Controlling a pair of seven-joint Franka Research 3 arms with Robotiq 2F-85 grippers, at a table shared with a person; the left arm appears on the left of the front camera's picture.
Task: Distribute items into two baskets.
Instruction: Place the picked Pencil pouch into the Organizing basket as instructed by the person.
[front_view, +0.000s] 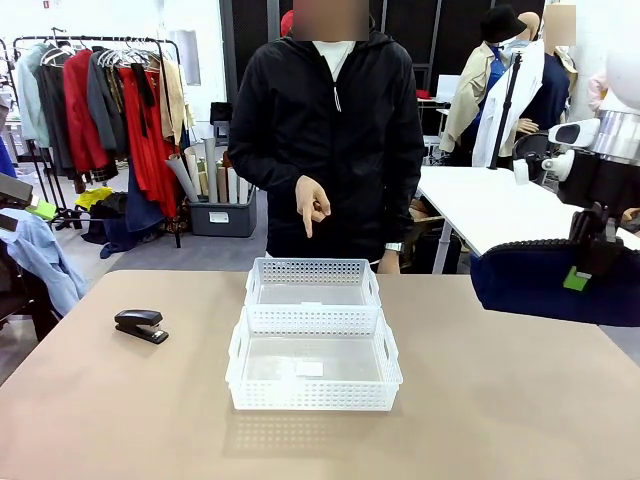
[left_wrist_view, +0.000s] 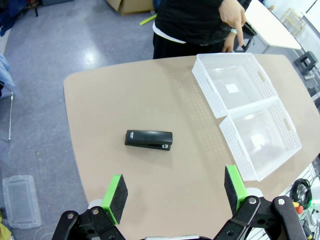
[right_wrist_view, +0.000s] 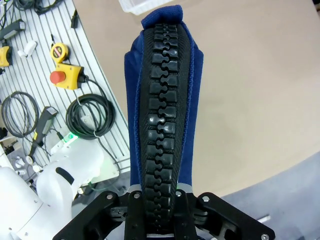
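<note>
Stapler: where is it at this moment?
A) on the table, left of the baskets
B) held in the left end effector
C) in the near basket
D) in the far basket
A: the stapler lies on the bare table, left of the near basket and the far basket, both empty; the left end effector is open and apart from it.

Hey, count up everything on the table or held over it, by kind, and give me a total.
White perforated plastic baskets: 2
Black desk stapler: 1
Navy blue fabric zip pouch: 1
Total: 4
</note>
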